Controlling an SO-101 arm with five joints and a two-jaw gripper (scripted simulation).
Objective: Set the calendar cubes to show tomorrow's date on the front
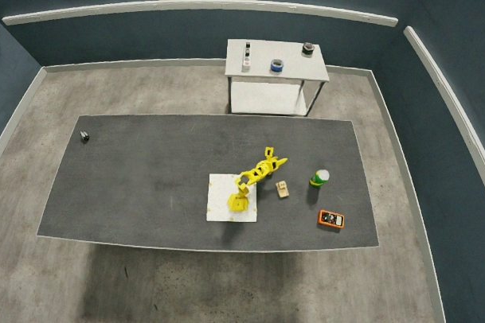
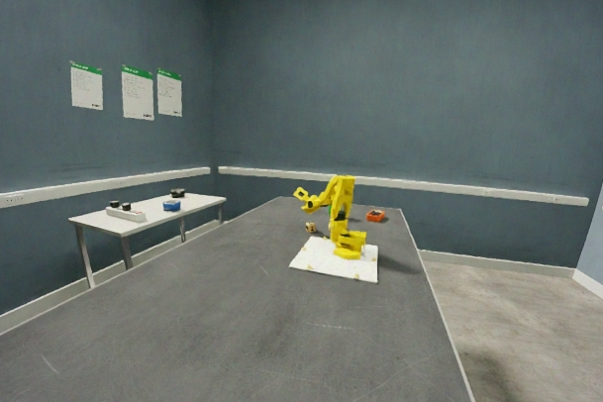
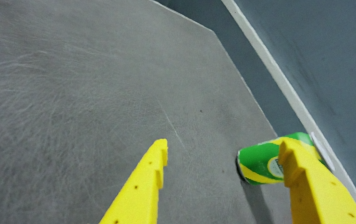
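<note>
The small wooden calendar [image 1: 283,192] [image 2: 310,228] stands on the table to the right of the arm's base in the top view. Pale cube shapes show in its tray with dark marks, but they are too small to read or count surely. The front with the month's name cannot be made out. My yellow gripper [image 1: 282,161] [image 2: 306,210] [image 3: 223,145] is partly open, with nothing between its fingers. It hangs above the table, beyond the calendar on the far side in the top view. The wrist view does not show the calendar.
A green and yellow can [image 1: 318,178] [image 3: 260,161] stands right of the calendar. An orange multimeter [image 1: 330,219] [image 2: 375,216] lies near the table's front right. The arm's base stands on a white board [image 1: 219,199] [image 2: 312,259]. A small dark object [image 1: 84,136] lies far left.
</note>
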